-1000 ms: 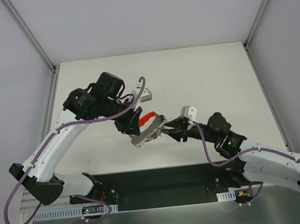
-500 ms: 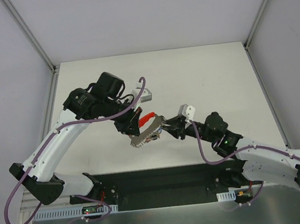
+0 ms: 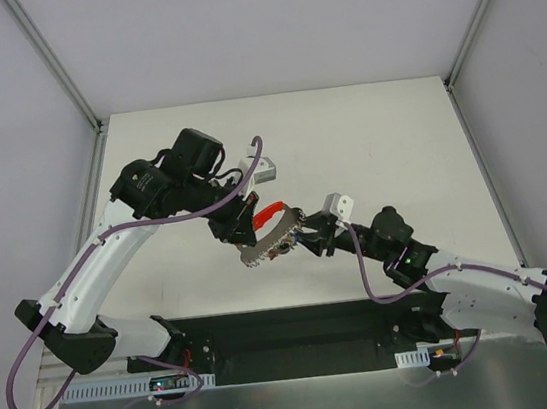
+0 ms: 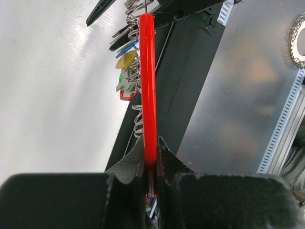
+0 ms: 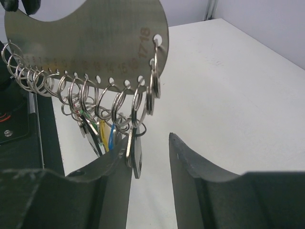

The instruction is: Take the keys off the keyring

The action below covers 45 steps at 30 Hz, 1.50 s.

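Hanging clear of the surface, a grey metal plate [image 5: 90, 43] is presented broadside to the right claw [image 5: 149, 143]. Its curved edge is pierced with holes, and a row of wire rings [image 5: 57, 88] is threaded through them. The left claw [image 4: 151, 150] is closed tight on a red strip [image 4: 148, 86], apparently the same piece seen edge-on. Held this way, the rings are left to dangle freely and can be reached from the side.

The keys [image 5: 97, 133], with yellow, green and blue heads, are bunched under the middle rings, well above the surface. One plain silvery key [image 5: 135, 162] hangs from the keyring [image 5: 138, 107] near the plate's end and is framed between the right claw's parted fingers. It lies against one finger while the other is kept apart, so nothing is gripped yet. That placing is judged a line-up for pinching this key and working it off.

Below, a white surface [image 3: 376, 141] is seen, with a dark base plate [image 3: 290, 328] at its near edge. Pale walls and metal corner posts [image 3: 53, 62] are set around it.
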### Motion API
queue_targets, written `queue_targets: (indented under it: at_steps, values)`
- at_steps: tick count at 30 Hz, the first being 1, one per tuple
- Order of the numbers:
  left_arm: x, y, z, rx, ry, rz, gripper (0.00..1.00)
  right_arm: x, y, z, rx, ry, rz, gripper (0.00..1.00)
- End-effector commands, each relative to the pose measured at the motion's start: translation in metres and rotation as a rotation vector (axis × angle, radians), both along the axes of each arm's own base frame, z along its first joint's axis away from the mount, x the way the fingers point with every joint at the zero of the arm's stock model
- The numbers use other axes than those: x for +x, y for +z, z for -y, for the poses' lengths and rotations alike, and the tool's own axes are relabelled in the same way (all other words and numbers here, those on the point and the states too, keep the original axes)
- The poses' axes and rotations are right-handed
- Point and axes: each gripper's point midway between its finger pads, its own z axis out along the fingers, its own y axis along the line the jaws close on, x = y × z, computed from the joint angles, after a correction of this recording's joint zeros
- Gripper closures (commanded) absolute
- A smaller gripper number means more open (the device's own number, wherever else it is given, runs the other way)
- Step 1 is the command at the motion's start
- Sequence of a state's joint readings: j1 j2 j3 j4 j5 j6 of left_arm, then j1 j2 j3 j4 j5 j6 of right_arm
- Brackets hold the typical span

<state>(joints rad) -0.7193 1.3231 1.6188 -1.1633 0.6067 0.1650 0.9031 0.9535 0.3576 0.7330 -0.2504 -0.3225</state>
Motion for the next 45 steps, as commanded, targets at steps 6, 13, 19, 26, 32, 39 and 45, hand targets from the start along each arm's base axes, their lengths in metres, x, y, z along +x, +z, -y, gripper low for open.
queue_targets:
  at_steps: [6, 13, 19, 26, 32, 39, 45]
  values:
    - [-0.006, 0.014, 0.009, -0.062, -0.02, -0.032, 1.0, -0.003, 0.029, -0.007, 0.086, 0.025, 0.079, 0.61]
    - [-0.008, 0.012, 0.011, -0.065, -0.028, -0.053, 1.0, -0.003, 0.031, -0.005, 0.094, 0.021, 0.081, 0.65]
    - [-0.005, 0.002, 0.009, -0.047, -0.022, -0.044, 1.0, 0.0, 0.015, 0.005, 0.059, -0.029, 0.051, 0.86]
    - [-0.002, -0.011, 0.015, -0.057, -0.035, -0.05, 1.0, -0.009, -0.002, 0.021, -0.013, -0.042, 0.019, 0.93]
    - [-0.003, -0.021, 0.022, -0.102, -0.041, -0.063, 1.0, -0.01, 0.006, 0.035, -0.049, -0.089, -0.011, 0.99]
    - [0.017, -0.037, 0.039, -0.218, 0.07, 0.009, 0.99, -0.012, 0.016, 0.055, -0.168, -0.139, -0.057, 0.99]
    - [0.021, -0.044, 0.052, -0.339, 0.103, 0.016, 0.9, -0.007, 0.036, 0.068, -0.266, -0.184, -0.043, 0.99]
